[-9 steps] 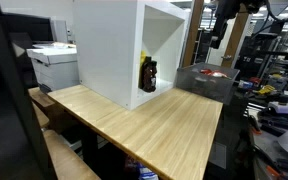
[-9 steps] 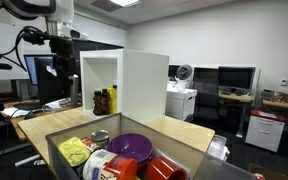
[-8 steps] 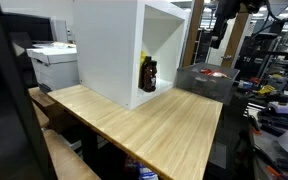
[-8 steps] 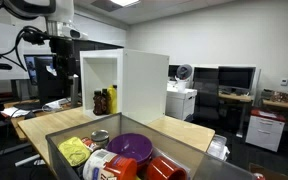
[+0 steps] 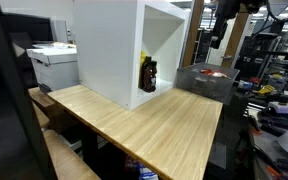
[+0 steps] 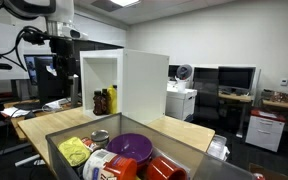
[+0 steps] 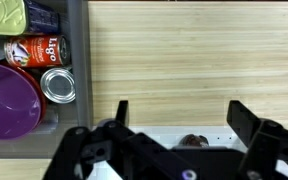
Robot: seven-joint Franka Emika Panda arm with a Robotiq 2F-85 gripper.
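A: Pincer state?
B: Pincer [image 7: 178, 112] is apart and empty, hanging high over the surface [image 7: 184, 60] between bin [image 7: 79, 60] and box [image 5: 109, 50].
A: Nearest thing?
B: Bottles [image 5: 148, 74]. They're upright inside the box, low at its open side. One cap [image 7: 192, 141] shows under the pincer in the wrist view.
A: How to do this well?
B: My call: jaws wide, drop clear of the box top and bin wall. Reaching a bottle means going in level through the open side, straddling one without clipping its neighbour.
A: Counts?
B: One box, one bin. At least two bottles, can't tell beyond that. In the bin: two bowls [image 7: 9, 100], two cans [image 7: 57, 85] (one upright, one lying), one green pack [image 7: 4, 15]. Red things [image 6: 159, 168] too, number unclear.
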